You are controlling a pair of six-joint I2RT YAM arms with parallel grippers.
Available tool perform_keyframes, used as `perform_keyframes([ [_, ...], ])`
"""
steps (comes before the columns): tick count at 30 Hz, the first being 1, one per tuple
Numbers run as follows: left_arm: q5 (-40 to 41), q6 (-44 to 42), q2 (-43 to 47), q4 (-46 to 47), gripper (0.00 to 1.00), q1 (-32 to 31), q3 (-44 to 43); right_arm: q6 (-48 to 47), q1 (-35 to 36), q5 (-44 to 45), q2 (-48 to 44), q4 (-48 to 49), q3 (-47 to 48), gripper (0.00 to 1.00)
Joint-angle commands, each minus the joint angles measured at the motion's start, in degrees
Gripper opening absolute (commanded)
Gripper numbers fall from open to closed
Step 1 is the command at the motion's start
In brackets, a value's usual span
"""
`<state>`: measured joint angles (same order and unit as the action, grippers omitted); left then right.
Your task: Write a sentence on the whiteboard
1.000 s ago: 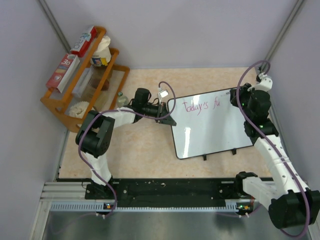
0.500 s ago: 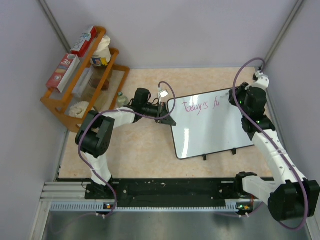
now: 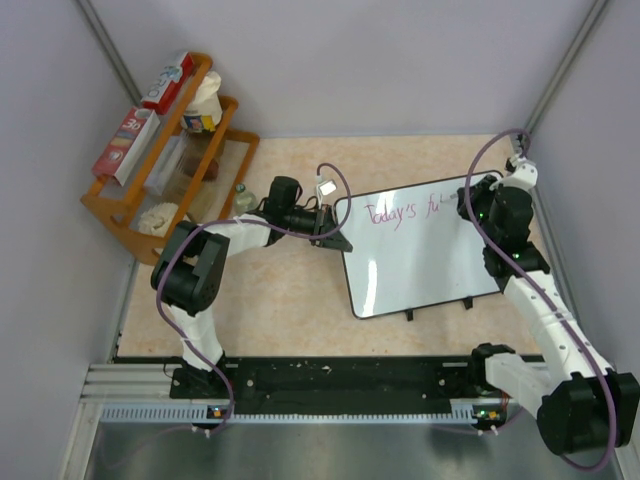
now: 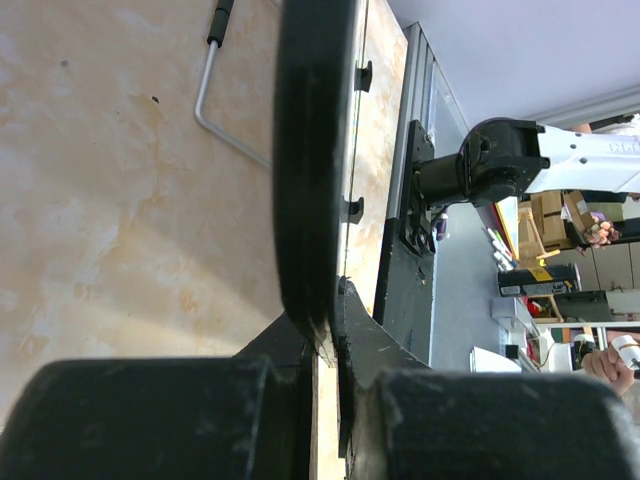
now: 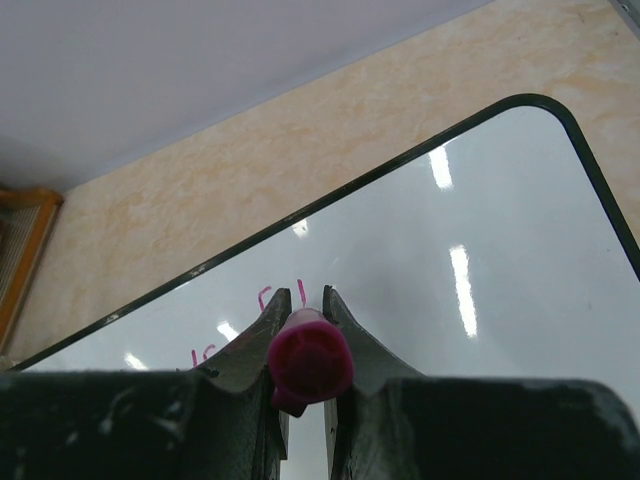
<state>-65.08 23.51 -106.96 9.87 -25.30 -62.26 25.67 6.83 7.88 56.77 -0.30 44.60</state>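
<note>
The whiteboard (image 3: 430, 255) lies tilted at the centre right of the table. Pink cursive on its top edge reads "Today's fu" plus a stroke (image 3: 402, 212). My left gripper (image 3: 338, 240) is shut on the board's left corner; the left wrist view shows the black frame edge (image 4: 310, 180) pinched between the jaws. My right gripper (image 3: 466, 195) is shut on a magenta marker (image 5: 310, 362), its butt end facing the camera, tip down on the board (image 5: 480, 300) beside pink strokes (image 5: 300, 292). The tip itself is hidden by the fingers.
A wooden rack (image 3: 165, 160) with boxes, a jar and bags stands at the back left. Grey walls close in the table on three sides. A black rail (image 3: 340, 380) with the arm bases runs along the near edge.
My right arm has shifted slightly right and nearer along the board's top edge, and a further pink stroke has appeared after "fu". The left arm and board have not moved.
</note>
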Motion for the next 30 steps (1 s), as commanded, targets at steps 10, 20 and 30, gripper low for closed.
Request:
perform_keyframes([
  [10, -1.0, -6.1, 1.3, -3.3, 0.0, -1.2, 2.1, -1.1, -0.8, 0.2, -4.6, -3.0, -4.4, 0.0],
  [20, -1.1, -6.1, 1.4, -3.3, 0.0, -1.2, 2.1, -1.1, -0.7, 1.7, -3.1, -2.7, -0.5, 0.0],
  [30, -1.2, -6.1, 1.5, -3.3, 0.0, -1.2, 2.1, -0.6, -0.7, 2.6, -3.1, -1.3, 3.7, 0.0],
])
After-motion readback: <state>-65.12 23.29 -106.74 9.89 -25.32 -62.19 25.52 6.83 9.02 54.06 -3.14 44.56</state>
